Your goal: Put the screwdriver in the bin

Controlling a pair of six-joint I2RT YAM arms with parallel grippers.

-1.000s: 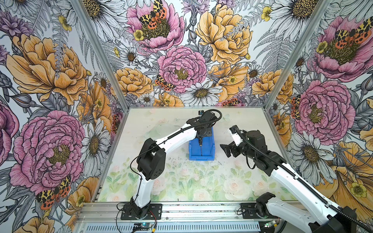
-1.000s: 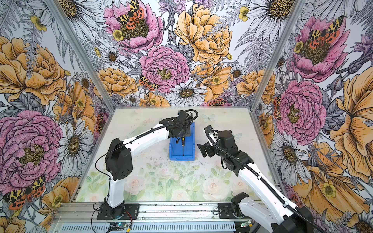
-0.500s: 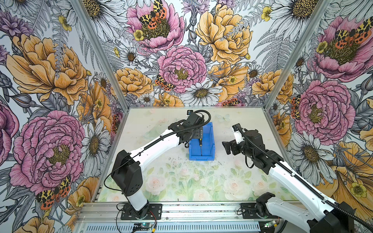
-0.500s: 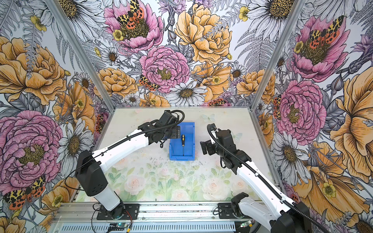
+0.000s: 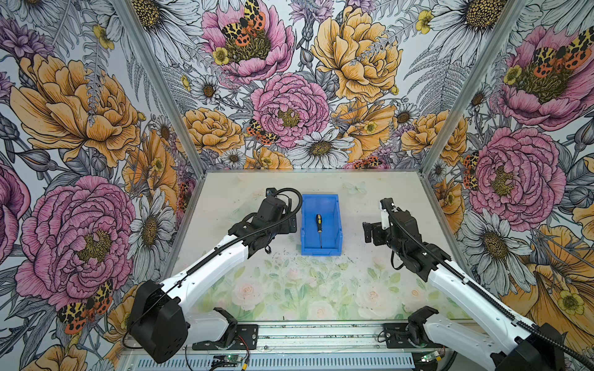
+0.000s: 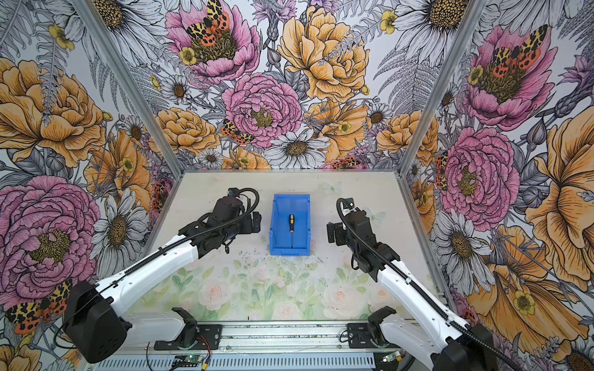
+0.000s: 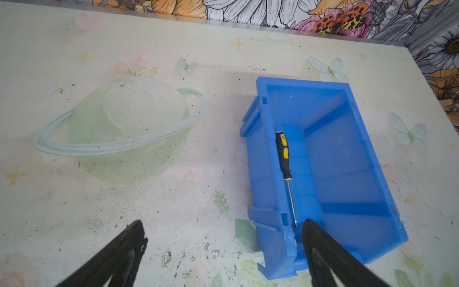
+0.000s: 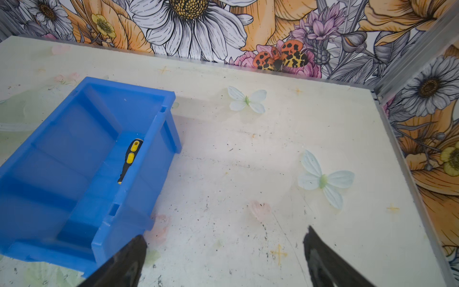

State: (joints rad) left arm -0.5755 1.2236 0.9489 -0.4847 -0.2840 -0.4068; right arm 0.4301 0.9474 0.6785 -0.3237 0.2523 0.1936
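Two end effectors show on my screens, and neither holds anything. On the left of both top views, the left end effector (image 7: 222, 222) has its fingers (image 7: 129, 238) spread wide with only bare tabletop (image 5: 289, 289) between them. In a top view it hangs just beside the left wall of the bin (image 5: 305, 231). In the left wrist view one finger overlaps the bin's low front corner, and I cannot tell whether it touches the plastic.

At the middle of the tabletop the blue bin stands upright with its low lip toward the arm bases. The screwdriver (image 5: 319, 225) lies flat on the bin's floor, its black-and-yellow handle toward the tall back wall and its thin shaft pointing at the low lip. It rests inside the walls, to the right of the left end effector and clear of its fingers.

Further right, the right end effector (image 8: 224, 233) is also parted wide, over bare tabletop, set apart from the bin's right wall, and the screwdriver lies to its left.
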